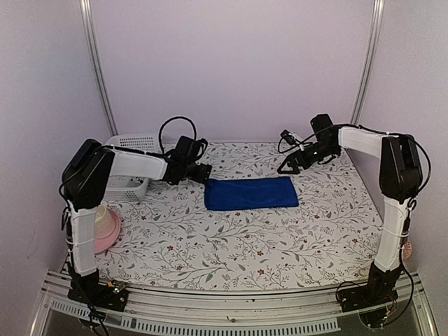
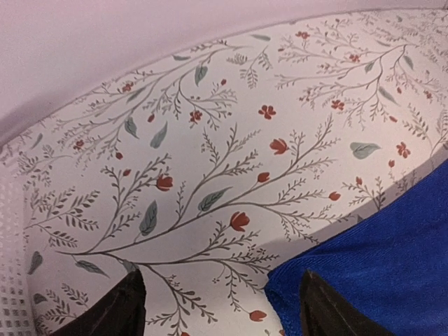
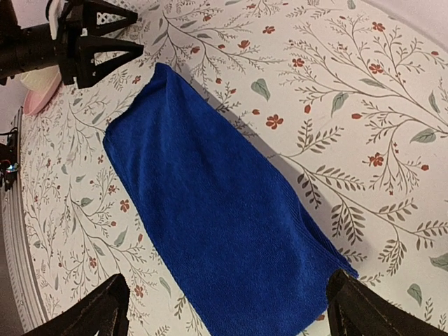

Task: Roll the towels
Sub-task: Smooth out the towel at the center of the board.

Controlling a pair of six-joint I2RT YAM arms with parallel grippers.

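the blue towel (image 1: 250,193) lies flat on the floral table cover (image 1: 231,245), a little toward 12 o'clock from the middle, with its long edges running from 9 to 3 o'clock

the left gripper (image 1: 205,173) sits at the towel's 9 o'clock end, just by the far corner. its jaws stand wide and hold nothing. in the left wrist view the towel's corner reaches into the gap between the fingers (image 2: 122,311), nearer the finger at 3 o'clock, while the other finger is over bare cover

the right gripper (image 1: 285,166) hangs beyond the towel's corner at about 1 o'clock, apart from the cloth. it is spread wide and empty too. from the right wrist view the whole towel shows between its two fingers, one short end close to them and the far end near the left gripper

the towel's edges look straight and its surface smooth. a broad stretch of cover lies at 6 o'clock between the towel's near edge and the arm bases, and a narrower strip at 12 o'clock before the back wall. a white basket (image 1: 133,143) stands at 9 o'clock behind the left arm, and a pink round thing (image 1: 106,227) lies at about 8 o'clock, both well apart from the towel
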